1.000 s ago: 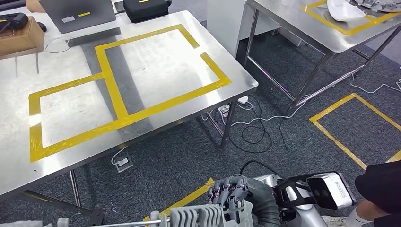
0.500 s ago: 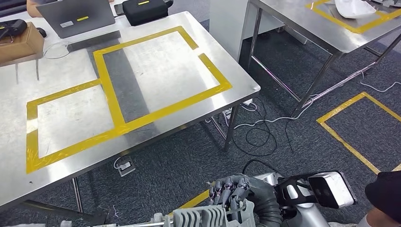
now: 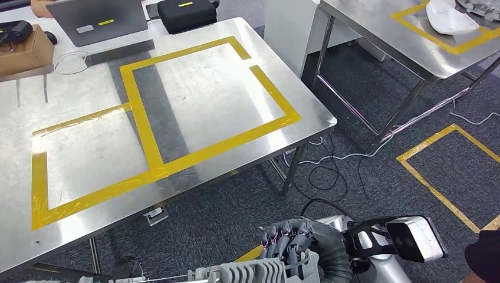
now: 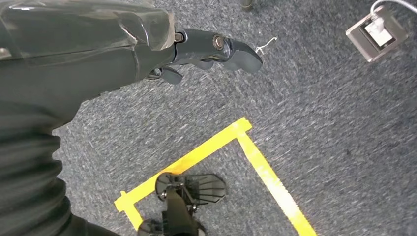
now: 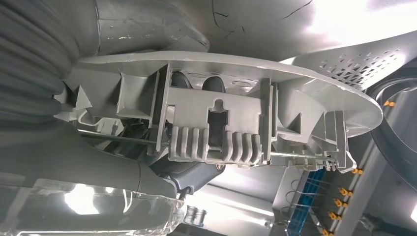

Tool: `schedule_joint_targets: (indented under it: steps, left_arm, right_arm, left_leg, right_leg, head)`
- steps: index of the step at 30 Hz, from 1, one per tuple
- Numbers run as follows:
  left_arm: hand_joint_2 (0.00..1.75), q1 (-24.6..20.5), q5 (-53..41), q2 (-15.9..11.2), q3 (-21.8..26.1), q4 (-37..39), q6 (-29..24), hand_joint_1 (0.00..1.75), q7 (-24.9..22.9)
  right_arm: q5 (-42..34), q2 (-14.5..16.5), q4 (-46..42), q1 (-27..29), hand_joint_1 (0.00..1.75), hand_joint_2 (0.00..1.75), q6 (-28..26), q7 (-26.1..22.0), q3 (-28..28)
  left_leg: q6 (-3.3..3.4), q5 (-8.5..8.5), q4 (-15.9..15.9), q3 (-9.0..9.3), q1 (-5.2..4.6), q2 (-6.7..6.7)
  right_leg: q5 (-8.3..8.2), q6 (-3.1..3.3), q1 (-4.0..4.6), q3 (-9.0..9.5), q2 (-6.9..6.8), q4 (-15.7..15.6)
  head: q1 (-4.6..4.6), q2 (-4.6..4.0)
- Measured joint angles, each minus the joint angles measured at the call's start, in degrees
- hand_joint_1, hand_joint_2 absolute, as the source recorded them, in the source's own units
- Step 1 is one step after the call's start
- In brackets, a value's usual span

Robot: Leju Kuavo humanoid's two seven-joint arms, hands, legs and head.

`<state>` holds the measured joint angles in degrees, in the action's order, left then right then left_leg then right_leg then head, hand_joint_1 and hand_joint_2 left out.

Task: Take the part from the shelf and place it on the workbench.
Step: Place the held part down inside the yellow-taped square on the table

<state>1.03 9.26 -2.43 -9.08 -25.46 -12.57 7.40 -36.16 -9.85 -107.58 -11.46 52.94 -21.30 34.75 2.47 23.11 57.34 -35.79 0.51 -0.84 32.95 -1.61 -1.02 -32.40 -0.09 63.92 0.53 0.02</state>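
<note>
The part (image 3: 247, 272) is a grey plastic piece with ribs and a thin metal rod, low at the bottom edge of the head view. My right hand (image 3: 289, 239) grips it from the right, fingers curled over its top. In the right wrist view the part (image 5: 221, 132) is close up, with dark fingers (image 5: 196, 81) behind its ribbed middle. The steel workbench (image 3: 88, 88), marked with yellow tape rectangles, lies ahead and to the left. My left hand (image 4: 196, 54) hangs over the carpet, fingers loosely apart and holding nothing.
A laptop (image 3: 97, 17), a black case (image 3: 186, 13) and a cardboard box (image 3: 23, 44) stand at the workbench's far side. A second steel table (image 3: 377, 29) at the upper right carries a white piece (image 3: 451, 16). Cables (image 3: 330, 171) and a yellow tape square (image 3: 448, 171) lie on the carpet.
The whole picture has shifted, so the camera has moved; the workbench now looks nearer. My right hand still holds the part. A person's dark clothing at the lower right has nearly left the picture.
</note>
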Motion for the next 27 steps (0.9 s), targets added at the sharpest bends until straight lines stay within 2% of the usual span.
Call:
schedule_joint_targets:
  steps: [2, 3, 4, 5, 6, 7, 8, 9, 11, 12, 13, 14, 15, 17, 18, 19, 20, 21, 23, 24, 26, 27]
  left_arm:
    - [1.75, -0.04, 0.11, -0.02, -0.12, 0.00, -0.01, 0.00, -0.03]
    - [1.75, -0.01, 0.15, -0.03, -0.13, 0.00, -0.02, 0.00, -0.04]
    - [1.75, 0.00, 0.19, -0.04, -0.14, 0.00, -0.02, 0.00, -0.06]
    - [1.75, -0.01, 0.19, -0.03, -0.16, 0.00, -0.02, 0.00, -0.07]
    - [1.75, -0.02, 0.19, 0.00, -0.17, 0.00, -0.02, 0.00, -0.08]
    - [1.75, -0.05, 0.20, 0.06, -0.19, 0.00, -0.03, 0.00, -0.08]
    - [1.75, -0.04, 0.23, 0.11, -0.20, -0.01, -0.03, 0.00, -0.08]
    - [1.75, 0.01, 0.28, 0.15, -0.21, -0.01, -0.05, 0.00, -0.08]
    - [1.75, 0.19, 0.42, 0.12, -0.21, 0.00, -0.11, 0.00, -0.08]
    - [1.75, 0.28, 0.48, 0.09, -0.22, 0.01, -0.16, 0.00, -0.07]
    - [1.75, 0.32, 0.56, 0.06, -0.25, 0.02, -0.22, 0.00, -0.05]
    - [1.75, 0.30, 0.68, 0.03, -0.27, 0.02, -0.31, 0.00, -0.03]
    - [1.75, 0.26, 0.78, -0.01, -0.29, 0.02, -0.40, 0.00, 0.00]
    - [1.75, 0.20, 0.96, -0.09, -0.30, 0.03, -0.56, 0.00, 0.10]
    - [1.75, 0.23, 0.99, -0.11, -0.31, 0.03, -0.59, 0.00, 0.14]
    - [1.75, 0.28, 1.02, -0.12, -0.31, 0.03, -0.62, 0.00, 0.19]
    - [1.75, 0.30, 1.05, -0.16, -0.31, 0.03, -0.65, 0.00, 0.22]
    - [1.75, 0.30, 1.07, -0.21, -0.31, 0.03, -0.67, 0.00, 0.26]
    - [1.75, 0.20, 1.10, -0.32, -0.31, 0.01, -0.72, 0.00, 0.36]
    - [1.75, 0.19, 1.10, -0.35, -0.31, 0.00, -0.74, 0.00, 0.40]
    - [1.75, 0.31, 1.15, -0.43, -0.31, -0.02, -0.86, 0.00, 0.46]
    - [1.75, 0.42, 1.17, -0.48, -0.31, -0.05, -0.95, 0.00, 0.47]
  right_arm:
    - [0.42, -0.06, 0.01, 0.13, 1.75, 1.75, 0.05, -0.25, -0.10]
    - [0.49, -0.09, 0.02, 0.21, 1.75, 1.75, 0.07, -0.29, -0.11]
    - [0.52, -0.11, 0.02, 0.26, 1.75, 1.75, 0.07, -0.31, -0.12]
    - [0.52, -0.13, 0.02, 0.28, 1.75, 1.75, 0.08, -0.33, -0.13]
    - [0.53, -0.14, 0.02, 0.28, 1.75, 1.75, 0.09, -0.35, -0.14]
    - [0.55, -0.15, 0.02, 0.28, 1.75, 1.75, 0.11, -0.38, -0.16]
    - [0.56, -0.16, 0.02, 0.28, 1.75, 1.75, 0.15, -0.43, -0.17]
    - [0.57, -0.17, 0.02, 0.28, 1.75, 1.75, 0.19, -0.46, -0.20]
    - [0.62, -0.17, 0.02, 0.24, 1.75, 1.75, 0.25, -0.57, -0.21]
    - [0.64, -0.15, 0.02, 0.21, 1.75, 1.75, 0.26, -0.62, -0.21]
    - [0.68, -0.13, 0.01, 0.18, 1.75, 1.75, 0.26, -0.68, -0.21]
    - [0.74, -0.10, 0.01, 0.18, 1.75, 1.75, 0.27, -0.73, -0.20]
    - [0.80, -0.10, 0.02, 0.21, 1.75, 1.75, 0.27, -0.77, -0.19]
    - [0.92, -0.10, 0.04, 0.28, 1.75, 1.75, 0.28, -0.86, -0.16]
    - [0.96, -0.10, 0.05, 0.31, 1.75, 1.75, 0.28, -0.90, -0.14]
    - [0.99, -0.09, 0.06, 0.32, 1.75, 1.75, 0.28, -0.93, -0.14]
    - [1.02, -0.09, 0.06, 0.33, 1.75, 1.75, 0.28, -0.96, -0.13]
    - [1.03, -0.09, 0.05, 0.33, 1.75, 1.75, 0.28, -0.99, -0.13]
    - [1.10, -0.09, 0.04, 0.28, 1.75, 1.75, 0.27, -1.06, -0.13]
    - [1.13, -0.09, 0.05, 0.24, 1.75, 1.75, 0.27, -1.10, -0.13]
    - [1.18, -0.08, 0.05, 0.19, 1.75, 1.75, 0.22, -1.15, -0.12]
    - [1.19, -0.08, 0.05, 0.19, 1.75, 1.75, 0.17, -1.11, -0.13]
  left_leg:
    - [0.34, 0.17, 0.00, 0.06, -0.17, -0.54]
    - [0.42, 0.24, 0.01, 0.12, -0.25, -0.90]
    - [0.46, 0.30, 0.01, 0.23, -0.33, -1.38]
    - [0.45, 0.35, 0.02, 0.39, -0.39, -1.91]
    - [0.40, 0.41, 0.05, 0.53, -0.42, -2.48]
    - [0.27, 0.51, 0.19, 0.58, -0.53, -3.04]
    - [0.08, 0.65, 0.33, 0.57, -0.64, -3.53]
    - [-0.18, 0.76, 0.43, 0.51, -0.68, -3.96]
    - [-0.81, 0.84, 0.45, 0.42, -0.61, -4.61]
    - [-1.13, 0.97, 0.63, 0.29, -0.51, -4.39]
    - [-1.50, 1.48, 1.34, -0.02, -0.47, -3.61]
    - [-1.87, 2.54, 3.02, -0.75, -0.41, -2.53]
    - [-2.26, 4.18, 6.00, -2.12, -0.27, -1.26]
    - [-2.96, 7.54, 13.73, -5.82, 0.10, -0.02]
    - [-3.21, 8.23, 16.36, -7.20, 0.28, 0.15]
    - [-3.37, 7.78, 16.76, -7.51, 0.43, 0.28]
    - [-3.42, 6.31, 14.65, -6.52, 0.54, 0.51]
    - [-3.31, 4.26, 10.56, -4.39, 0.60, 1.00]
    - [-2.72, 1.64, 2.86, -0.23, 0.30, 2.09]
    - [-2.30, 1.27, 0.88, 0.86, 0.07, 2.40]
    - [-1.48, 1.46, 0.33, 1.06, -0.32, 2.16]
    - [-1.06, 1.35, -0.01, 1.35, -0.21, 2.00]
  right_leg:
    - [2.17, 0.21, 0.01, -5.30, 0.02, 8.33]
    - [2.24, 0.04, 0.00, -7.10, 0.03, 10.49]
    - [1.32, -0.28, 0.00, -7.76, 0.05, 10.34]
    - [-0.48, -0.66, 0.01, -7.21, 0.17, 7.79]
    - [-2.72, -0.94, 0.02, -5.73, 0.63, 3.58]
    - [-4.76, -0.93, 0.09, -4.09, 1.41, -0.75]
    - [-6.24, -0.66, 0.14, -2.78, 2.01, -4.01]
    - [-7.01, -0.23, 0.26, -1.95, 2.46, -5.81]
    - [-7.41, 0.69, 0.42, -1.49, 2.17, -6.36]
    - [-7.52, 1.03, 0.33, -1.25, 1.87, -6.50]
    - [-7.60, 1.35, 0.17, -1.04, 1.54, -6.67]
    - [-7.62, 1.61, 0.00, -0.79, 1.17, -6.85]
    - [-7.55, 1.82, -0.05, -0.60, 0.77, -6.91]
    - [-7.35, 2.08, 0.05, -0.41, -0.05, -6.90]
    - [-7.28, 2.14, 0.07, -0.36, -0.47, -6.89]
    - [-7.20, 2.12, 0.07, -0.29, -0.86, -6.88]
    - [-7.12, 2.08, 0.07, -0.18, -1.24, -6.88]
    - [-6.98, 1.96, 0.07, 0.02, -1.58, -6.88]
    - [-6.69, 1.57, 0.29, 0.34, -2.10, -6.89]
    - [-6.56, 1.30, 0.41, 0.44, -2.29, -6.90]
    - [-6.47, 0.78, 0.55, 0.56, -2.64, -7.03]
    - [-6.36, 0.49, 0.51, 0.55, -2.74, -7.05]
  head:
    - [-0.01, 0.00]
    - [0.00, 0.00]
    - [0.00, 0.00]
    - [0.00, 0.00]
    - [-0.02, 0.00]
    - [-0.01, 0.00]
    - [0.00, 0.00]
    - [0.02, 0.00]
    - [0.04, 0.00]
    - [0.04, 0.00]
    - [0.07, 0.00]
    - [0.10, 0.00]
    - [0.13, 0.00]
    - [0.16, 0.00]
    - [0.17, 0.00]
    - [0.17, 0.00]
    - [0.18, 0.00]
    - [0.19, 0.00]
    - [0.15, 0.00]
    - [0.16, 0.00]
    - [0.15, 0.00]
    - [0.18, 0.00]
